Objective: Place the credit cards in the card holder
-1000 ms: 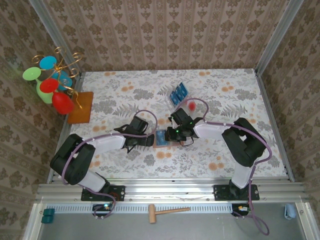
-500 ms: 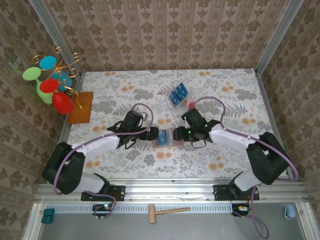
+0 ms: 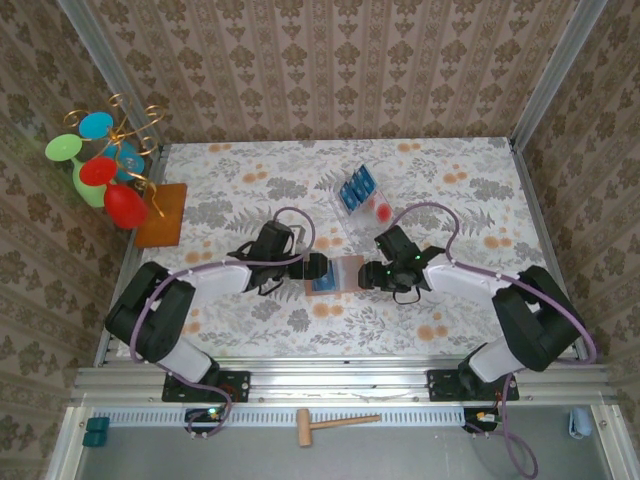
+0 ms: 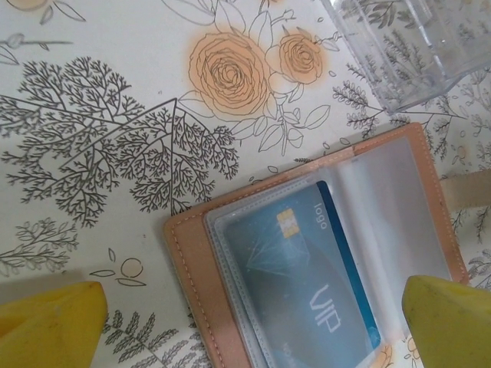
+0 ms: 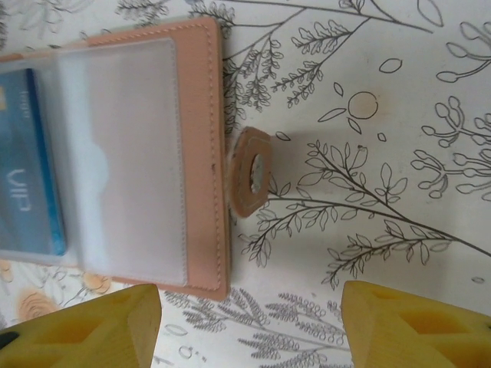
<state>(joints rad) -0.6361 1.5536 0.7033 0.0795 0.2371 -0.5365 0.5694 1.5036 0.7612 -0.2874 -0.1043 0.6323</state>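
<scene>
The card holder [image 3: 345,273] lies open and flat on the table between my two grippers. One blue credit card [image 4: 322,295] marked "VIP" sits inside its left clear sleeve; the right sleeve [image 5: 126,153] holds nothing. The holder's snap tab [image 5: 249,180] sticks out on the right. My left gripper [image 3: 316,268] hovers open over the holder's left half, its yellow fingers [image 4: 50,318] wide apart. Open too, my right gripper [image 3: 369,275] stands just right of the holder, with bare table between its fingers [image 5: 418,322]. More credit cards [image 3: 356,186] stand in a clear tray.
The clear tray [image 3: 368,205] with a red dot stands just behind the holder; its corner [image 4: 414,46] is in the left wrist view. An orange-brown mat [image 3: 163,213] and a rack of coloured glasses [image 3: 100,170] sit at the far left.
My right gripper has opened and drawn back to the right off the holder. My left gripper has moved right over the holder's left half. The holder now lies spread open.
</scene>
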